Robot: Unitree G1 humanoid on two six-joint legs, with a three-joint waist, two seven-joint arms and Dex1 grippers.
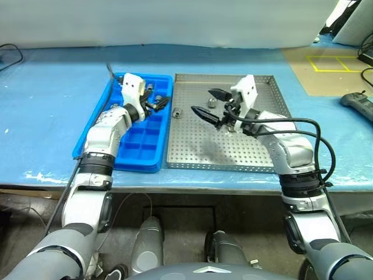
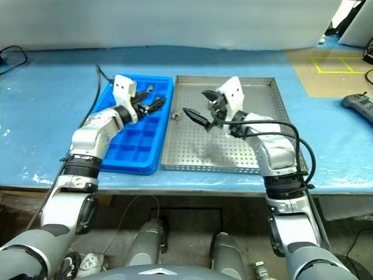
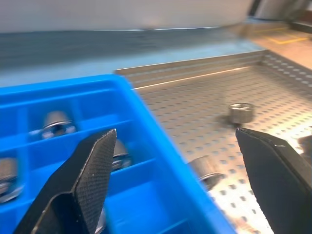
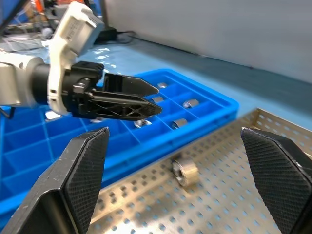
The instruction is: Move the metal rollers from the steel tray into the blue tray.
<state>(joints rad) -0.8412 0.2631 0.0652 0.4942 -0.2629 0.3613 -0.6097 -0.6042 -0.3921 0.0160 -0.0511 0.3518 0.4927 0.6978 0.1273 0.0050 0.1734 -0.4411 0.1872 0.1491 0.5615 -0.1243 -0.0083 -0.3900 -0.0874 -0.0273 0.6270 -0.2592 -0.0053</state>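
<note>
On blue-covered bench [image 1: 52,87]: perforated steel tray [image 1: 256,157] flush beside compartmented blue tray [image 1: 148,154]. Over blue tray's far cells, left gripper [image 1: 158,104], fingers apart, empty. Above steel tray, right gripper [image 1: 211,103], fingers spread, empty, seemingly lining up another pick. Metal rollers [image 4: 185,171] partly sorted: some in cells, three on steel.

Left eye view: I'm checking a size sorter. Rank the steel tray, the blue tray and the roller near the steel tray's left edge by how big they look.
1. steel tray, largest
2. blue tray, narrower
3. roller, by far the smallest
</note>
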